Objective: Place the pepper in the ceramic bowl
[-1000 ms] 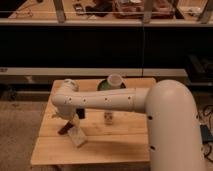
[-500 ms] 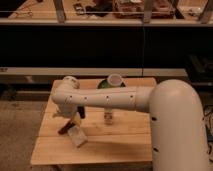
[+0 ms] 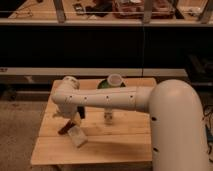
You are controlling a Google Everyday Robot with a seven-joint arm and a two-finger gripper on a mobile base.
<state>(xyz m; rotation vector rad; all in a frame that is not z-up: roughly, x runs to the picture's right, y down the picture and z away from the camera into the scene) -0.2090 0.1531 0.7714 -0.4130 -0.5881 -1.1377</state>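
From the one camera view, the robot's thick white arm (image 3: 125, 100) comes in from the lower right and reaches leftward over a wooden table (image 3: 120, 147), bending down at its far end near the table's left side. The gripper (image 3: 74, 119) hangs below that bend, dark and pointed down at the tabletop, some way above the left-middle part of the wood. Whether it is wide, narrow or closed on something, I cannot tell from here. The pepper (image 3: 64, 128) shows as a small dark-red slender shape right at the gripper's lower left, slanting down toward the table; I cannot tell if it is gripped or only lying there. Just beside it, to the right and a little nearer the front edge, lies a pale block (image 3: 77, 136), tilted. The ceramic bowl (image 3: 103, 84) sits at the back of the table, well apart from the pepper, with only a sliver of green showing above the arm. A white cup (image 3: 115, 80) stands in the bowl, covering part of it. A small pale thing (image 3: 108, 117) stands below the arm at mid-table, too blurred to name. Behind the table runs a long dark shelf (image 3: 100, 22) with clutter on top.
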